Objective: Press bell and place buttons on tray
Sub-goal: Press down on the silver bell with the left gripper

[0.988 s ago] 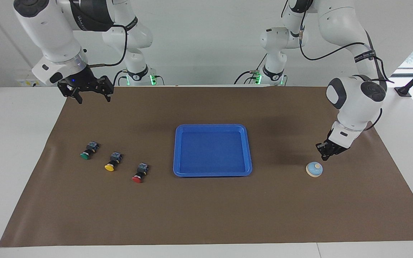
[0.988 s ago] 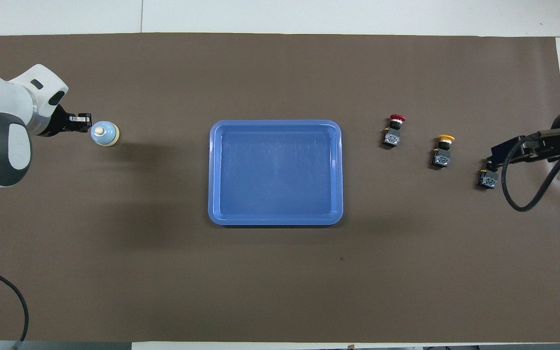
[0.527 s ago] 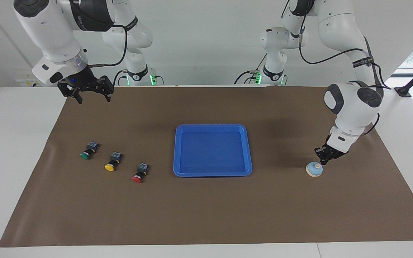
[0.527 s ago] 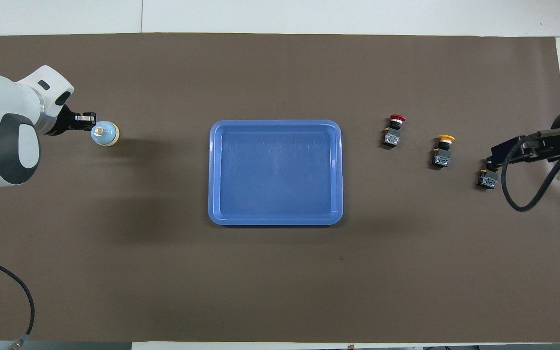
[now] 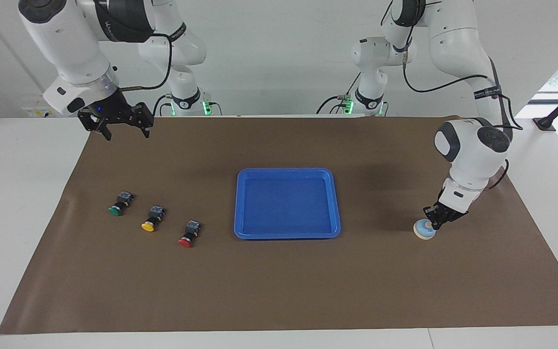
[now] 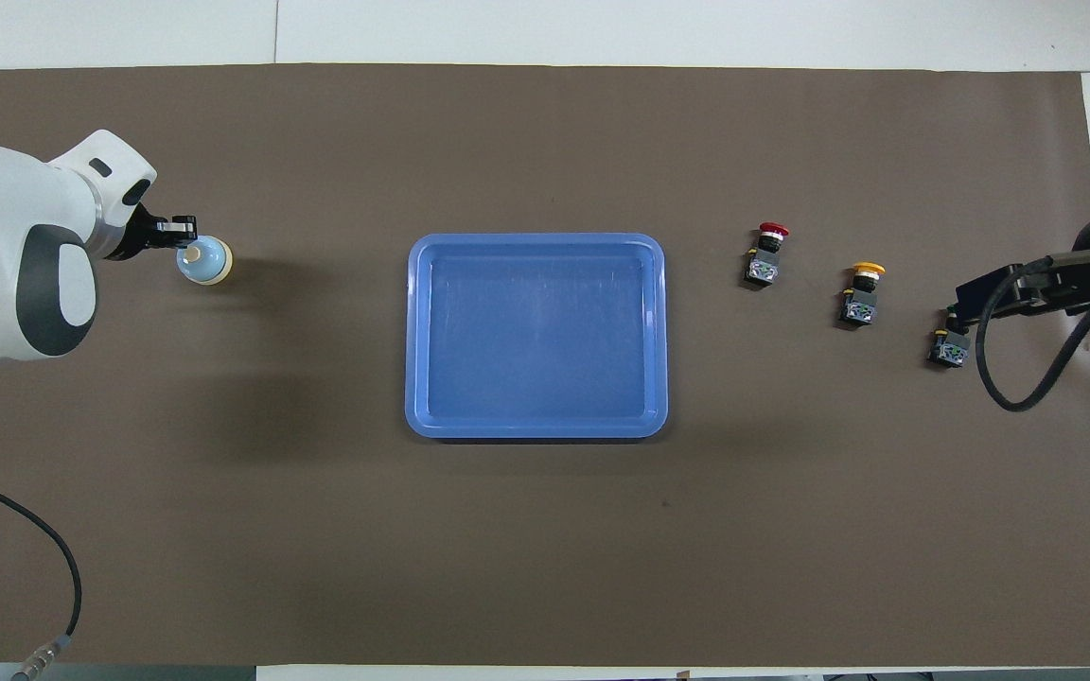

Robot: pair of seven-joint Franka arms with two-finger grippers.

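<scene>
Facing view: the left gripper [image 5: 435,224], its fingertips pressed together and pinching nothing, is down at the small light-blue domed bell with a cream knob and beige base ring [image 5: 425,230], the tips meeting the dome on the side toward the robots; whether they are on the cream knob itself I cannot tell. From the overhead view the same left gripper [image 6: 184,230] lies at the bell's [image 6: 203,260] edge, not squarely over the knob. That seems the main risk: a push landing off-centre on the rounded dome could slip down its side, or shove the light bell along the brown paper-covered surface [image 5: 279,291] instead of sounding it. A tilted approach would add to this, since the force would run partly sideways. The shallow bright-blue rectangular plastic tray [image 5: 240,203] lies empty, well apart from this gripper toward the right arm's end. The right gripper [image 5: 123,127] waits aloft with fingers spread, over the brown surface's edge nearest the robots. Below it and farther out lie the three black-bodied push-button switches: the green-capped one [image 5: 118,204], the yellow-capped one [image 5: 151,219] and the red-capped one [image 5: 189,234]. All lie on their sides, so a later pinch on a round cap might roll them away.
</scene>
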